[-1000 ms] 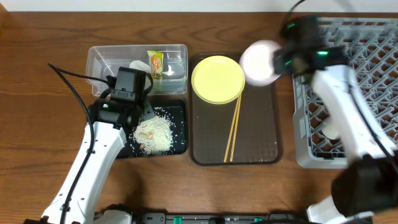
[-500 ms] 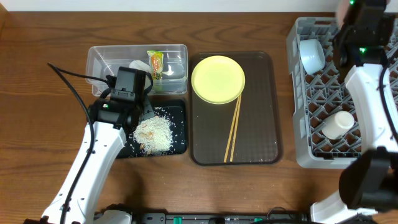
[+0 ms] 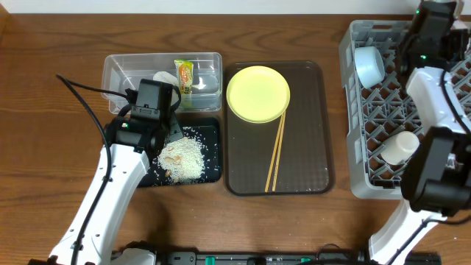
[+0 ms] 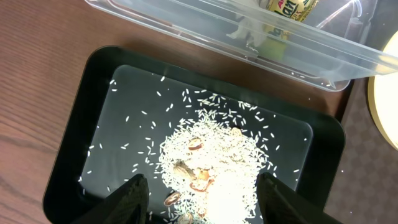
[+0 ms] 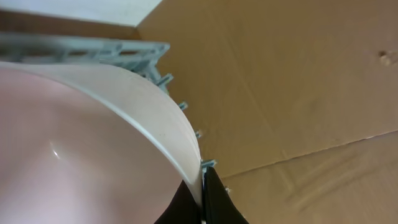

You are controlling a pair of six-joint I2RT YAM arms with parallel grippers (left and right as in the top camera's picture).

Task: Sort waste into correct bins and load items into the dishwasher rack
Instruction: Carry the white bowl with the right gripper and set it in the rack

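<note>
My right gripper (image 5: 202, 186) is shut on the rim of the white bowl (image 5: 93, 137), over the far side of the grey dishwasher rack (image 3: 353, 184); from overhead the arm (image 3: 434, 22) hides the bowl. The light blue bowl (image 3: 368, 65) and small white cup (image 3: 401, 147) sit in the rack. My left gripper (image 4: 202, 183) is open and empty well above the rice scraps (image 4: 217, 168) in the black tray (image 4: 93, 93). The snack wrapper (image 3: 184, 75) and tissue (image 3: 165, 77) lie in the clear tub (image 3: 125, 70). The yellow plate (image 3: 257, 93) and chopsticks (image 3: 276, 151) lie on the brown tray (image 3: 305, 169).
The rack fills the right side of the wooden table (image 3: 44, 110). The clear tub's rim (image 4: 205, 37) stands just beyond the black tray. A brown cardboard surface (image 5: 298, 93) shows behind the rack in the right wrist view.
My right arm carried the white bowl from above the brown tray rightward to the far side of the rack. The left arm has not moved.
</note>
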